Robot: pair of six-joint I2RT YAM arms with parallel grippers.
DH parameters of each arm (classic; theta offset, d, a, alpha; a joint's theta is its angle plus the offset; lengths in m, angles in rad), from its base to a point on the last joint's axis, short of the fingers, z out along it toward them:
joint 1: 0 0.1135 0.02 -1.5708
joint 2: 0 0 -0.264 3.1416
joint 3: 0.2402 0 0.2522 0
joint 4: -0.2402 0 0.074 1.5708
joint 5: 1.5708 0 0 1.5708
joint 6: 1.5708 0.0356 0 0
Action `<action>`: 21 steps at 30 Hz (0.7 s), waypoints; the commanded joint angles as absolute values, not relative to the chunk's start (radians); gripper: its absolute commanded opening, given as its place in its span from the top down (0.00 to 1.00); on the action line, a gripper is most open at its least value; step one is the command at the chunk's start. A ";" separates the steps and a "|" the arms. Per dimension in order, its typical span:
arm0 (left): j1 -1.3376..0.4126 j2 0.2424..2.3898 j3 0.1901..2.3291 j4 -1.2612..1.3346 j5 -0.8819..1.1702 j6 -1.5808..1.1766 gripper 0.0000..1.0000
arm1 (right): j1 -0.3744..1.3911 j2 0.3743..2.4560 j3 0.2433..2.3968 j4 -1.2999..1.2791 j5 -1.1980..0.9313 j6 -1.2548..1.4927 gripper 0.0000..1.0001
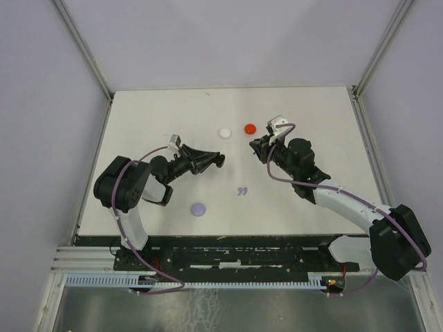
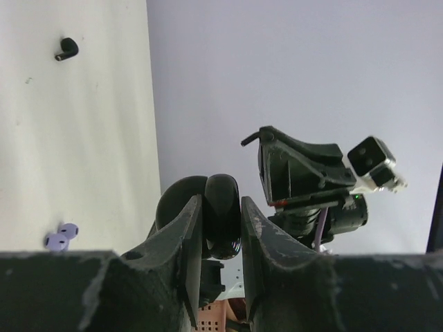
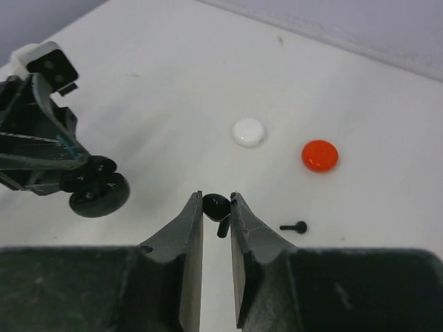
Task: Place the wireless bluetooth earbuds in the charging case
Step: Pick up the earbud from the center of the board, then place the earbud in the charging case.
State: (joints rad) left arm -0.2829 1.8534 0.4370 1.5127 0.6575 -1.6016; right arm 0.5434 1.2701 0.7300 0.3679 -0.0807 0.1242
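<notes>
Right gripper (image 3: 216,198) has its two fingers pressed together on a black earbud (image 3: 216,206), at the lower middle of the right wrist view; the bud's round head sits between the tips and its stem points down toward the table (image 3: 360,97). A second black earbud (image 3: 294,226) lies on the table just to the right of those fingers. Above it in that frame a white disc (image 3: 248,131) and a red disc (image 3: 320,155) lie side by side, slightly apart.

At the left edge of the same view, the left gripper (image 2: 221,202) is clamped on a black charging case (image 2: 223,188). In the left wrist view the case shows as a rounded dark shape wedged between the two fingers, held up off the table.

From the top camera the two grippers face each other across a gap near the middle of the table, below the white and red discs. A pair of lavender earbuds (image 1: 241,191) lies close together below that gap, and a lavender disc (image 1: 199,208) sits further down and to the left, near the left arm.
</notes>
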 commanded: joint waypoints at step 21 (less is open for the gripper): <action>-0.374 1.868 0.523 1.555 0.648 -1.739 0.97 | 0.719 1.412 0.485 1.282 -0.268 -0.150 0.98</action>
State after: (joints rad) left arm -0.3626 1.8565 0.4969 1.5127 0.6308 -1.7203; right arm 0.7136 1.4132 0.4774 1.1980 -0.2398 -0.1295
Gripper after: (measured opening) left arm 0.324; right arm 0.244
